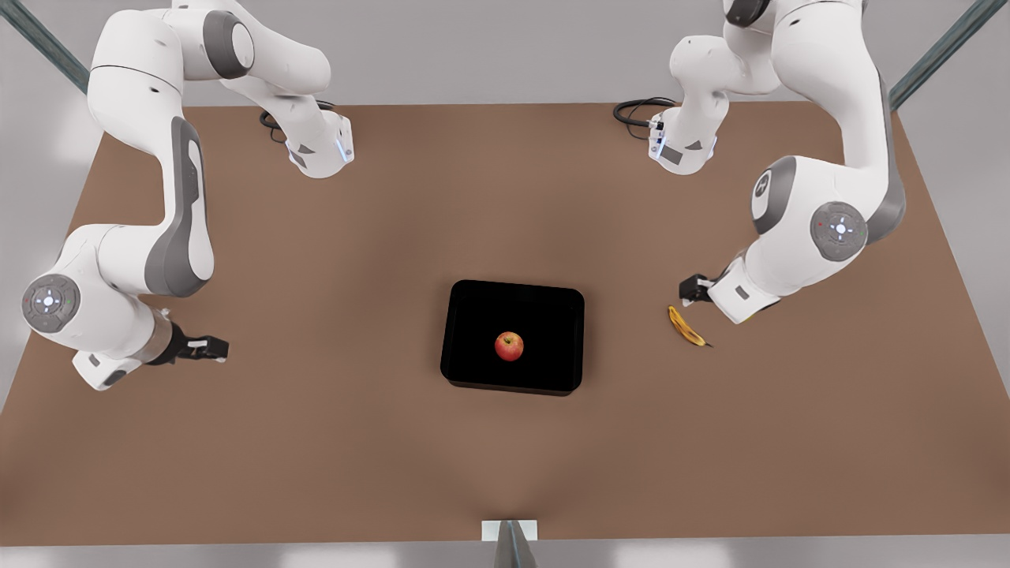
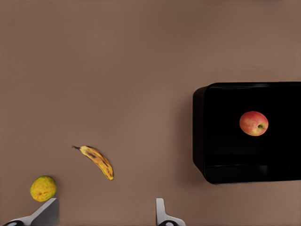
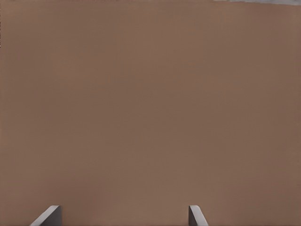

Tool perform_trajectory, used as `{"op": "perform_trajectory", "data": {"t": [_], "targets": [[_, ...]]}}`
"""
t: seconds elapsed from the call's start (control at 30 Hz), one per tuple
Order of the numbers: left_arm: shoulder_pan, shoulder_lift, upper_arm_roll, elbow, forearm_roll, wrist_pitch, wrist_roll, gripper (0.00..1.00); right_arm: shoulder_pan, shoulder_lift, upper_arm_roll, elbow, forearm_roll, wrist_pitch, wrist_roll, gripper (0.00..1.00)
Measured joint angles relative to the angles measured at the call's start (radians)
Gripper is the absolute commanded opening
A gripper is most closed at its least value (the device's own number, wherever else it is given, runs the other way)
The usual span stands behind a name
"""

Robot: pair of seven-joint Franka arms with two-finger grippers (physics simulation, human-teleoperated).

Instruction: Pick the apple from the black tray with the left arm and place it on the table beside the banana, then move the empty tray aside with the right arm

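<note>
Apple (image 1: pixel 509 345) sits in the tray (image 1: pixel 473 331) mid-table (image 1: pixel 316 442), untouched. Banana (image 1: pixel 686 326) lies on the table off the tray toward the front view's right, with a yellow-green fruit (image 2: pixel 43 188) near it. Left gripper (image 1: pixel 693 289) hangs by the banana, fingers spread, empty. Right gripper (image 1: pixel 207 348) (well apart from the tray) is spread too.

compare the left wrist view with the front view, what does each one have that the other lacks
Left wrist view's own: a yellow-green round fruit on the table near the banana, close to the open left pincer. Front view's own: the left arm and right arm, the open right pincer waiting at that view's left, black cables at the far edge. Shared: the black tray holding the apple, the banana apart from it, the brown table.
</note>
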Motion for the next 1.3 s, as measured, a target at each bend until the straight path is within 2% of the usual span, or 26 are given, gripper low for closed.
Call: {"op": "perform_trajectory", "data": {"t": [0.13,0.27,0.37,0.53,0.63,0.73,0.87,1.0,1.3], "targets": [[-0.013,0.018,0.001,0.024,-0.003,0.021,-0.01,1.0,0.0,0.007,0.001,0.0,-0.001,0.017,-0.009,1.0],[-0.236,0.084,0.0,0.041,0.013,0.046,-0.041,1.0,0.002,0.062,0.003,0.039,-0.002,0.026,-0.015,1.0],[-0.379,0.167,-0.001,0.043,0.023,0.109,-0.096,1.0,0.001,0.039,0.001,0.057,-0.002,0.018,-0.02,1.0],[-0.525,0.242,0.0,0.047,0.036,0.225,-0.238,1.0,0.001,0.042,0.001,0.126,-0.002,-0.042,-0.026,1.0],[-0.594,0.318,0.0,0.135,0.057,0.264,-0.328,1.0,0.0,0.058,0.001,0.128,-0.001,-0.058,-0.03,1.0],[-0.605,0.442,0.005,0.288,0.087,0.288,-0.409,1.0,0.0,0.062,0.002,0.129,-0.001,-0.067,-0.032,1.0],[-0.543,0.527,0.011,0.318,0.107,0.333,-0.474,1.0,0.001,0.067,0.002,0.129,0.0,-0.073,-0.035,1.0],[-0.53,0.617,0.013,0.319,0.114,0.423,-0.523,1.0,0.001,0.071,0.006,0.129,0.001,-0.074,-0.037,1.0],[-0.545,0.647,0.009,0.182,0.117,0.62,-0.64,1.0,0.001,0.073,0.009,0.129,0.001,-0.075,-0.04,1.0]]}}
